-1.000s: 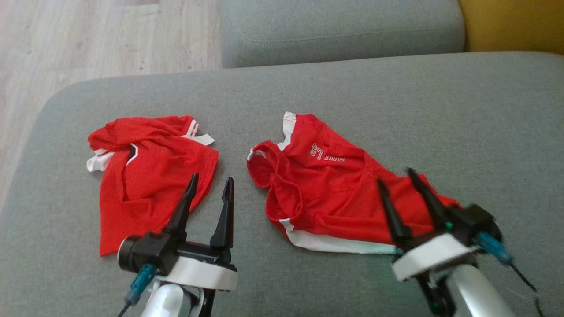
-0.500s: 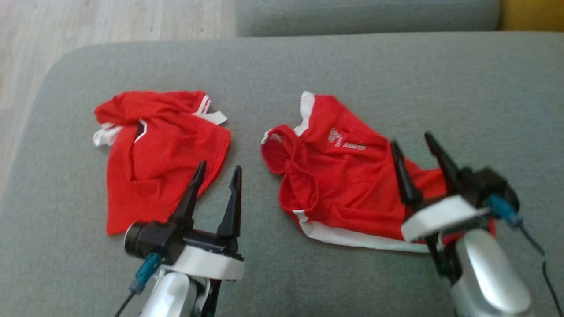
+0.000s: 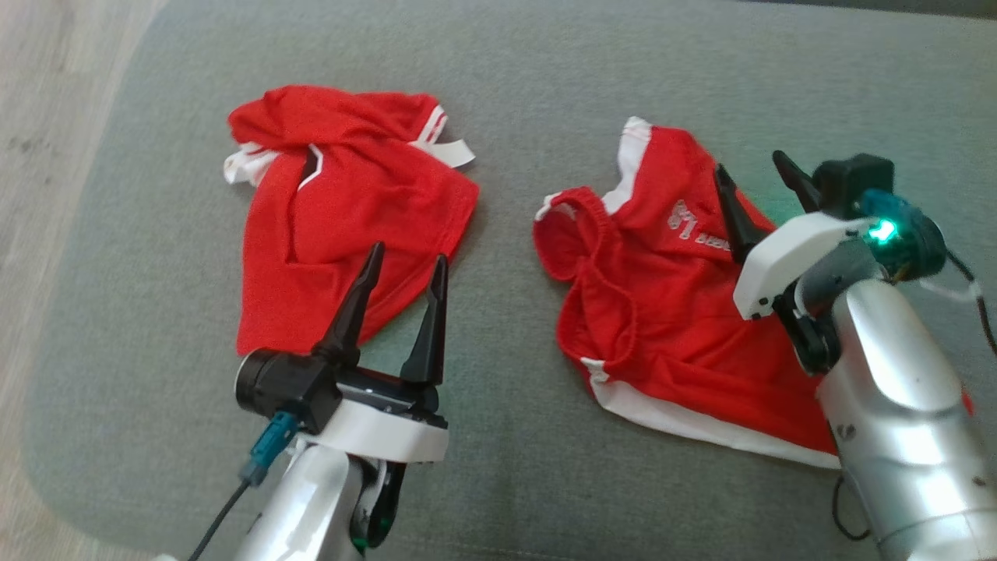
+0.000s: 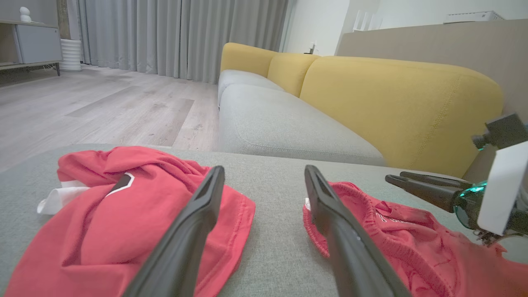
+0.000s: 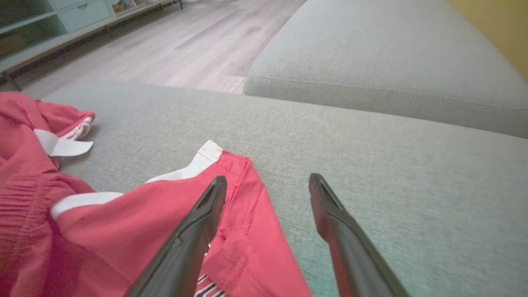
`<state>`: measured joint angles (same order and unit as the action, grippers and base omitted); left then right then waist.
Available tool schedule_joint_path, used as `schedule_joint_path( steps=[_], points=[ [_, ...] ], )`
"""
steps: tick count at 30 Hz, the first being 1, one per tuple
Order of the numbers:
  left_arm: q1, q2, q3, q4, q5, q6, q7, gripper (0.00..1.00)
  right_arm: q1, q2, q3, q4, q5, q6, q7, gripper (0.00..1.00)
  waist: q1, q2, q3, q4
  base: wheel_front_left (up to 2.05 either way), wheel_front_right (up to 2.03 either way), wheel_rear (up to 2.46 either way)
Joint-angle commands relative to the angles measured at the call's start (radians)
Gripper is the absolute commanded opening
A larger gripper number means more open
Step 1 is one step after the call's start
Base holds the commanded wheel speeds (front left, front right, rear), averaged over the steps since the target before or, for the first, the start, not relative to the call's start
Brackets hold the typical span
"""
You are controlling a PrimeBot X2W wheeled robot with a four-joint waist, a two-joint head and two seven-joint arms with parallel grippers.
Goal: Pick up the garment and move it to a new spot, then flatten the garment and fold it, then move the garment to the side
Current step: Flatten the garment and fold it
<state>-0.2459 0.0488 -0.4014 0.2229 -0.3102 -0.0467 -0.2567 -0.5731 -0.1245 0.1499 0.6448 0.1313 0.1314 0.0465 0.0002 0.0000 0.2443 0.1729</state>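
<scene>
Crumpled red shorts (image 3: 662, 312) with white trim lie right of centre on the woven grey cushion (image 3: 545, 78), limp red shirt (image 3: 350, 202) nearer its rounded left edge, far edge bare; left end effector (image 3: 410, 252) and right end effector (image 3: 748, 161) gape wide, empty, right one over the shorts.

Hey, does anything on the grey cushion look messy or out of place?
Both garments lie rumpled rather than flat: the red jersey is bunched at its far end, and the red shorts are twisted, with the elastic waistband gaping open. Nothing looks torn or spilled.
</scene>
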Motion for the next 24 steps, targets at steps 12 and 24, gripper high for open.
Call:
schedule_joint_path(
  steps=[12, 24],
  points=[
    [-0.048, 0.001, 0.014, -0.020, -0.011, 0.010, -0.005, 1.00, -0.127, -0.048, 0.147, 0.187, 0.072, -0.001, 0.010, 0.00, -0.0002, 0.0000, 0.035, 0.042, 0.00, 0.00, 0.00],
    [-0.047, 0.001, 0.019, -0.017, -0.007, 0.011, -0.005, 1.00, -0.239, -0.090, 0.028, 0.285, 0.105, -0.001, -0.097, 0.00, -0.0002, 0.0000, 0.030, 0.015, 0.00, 0.00, 0.00]
  ],
)
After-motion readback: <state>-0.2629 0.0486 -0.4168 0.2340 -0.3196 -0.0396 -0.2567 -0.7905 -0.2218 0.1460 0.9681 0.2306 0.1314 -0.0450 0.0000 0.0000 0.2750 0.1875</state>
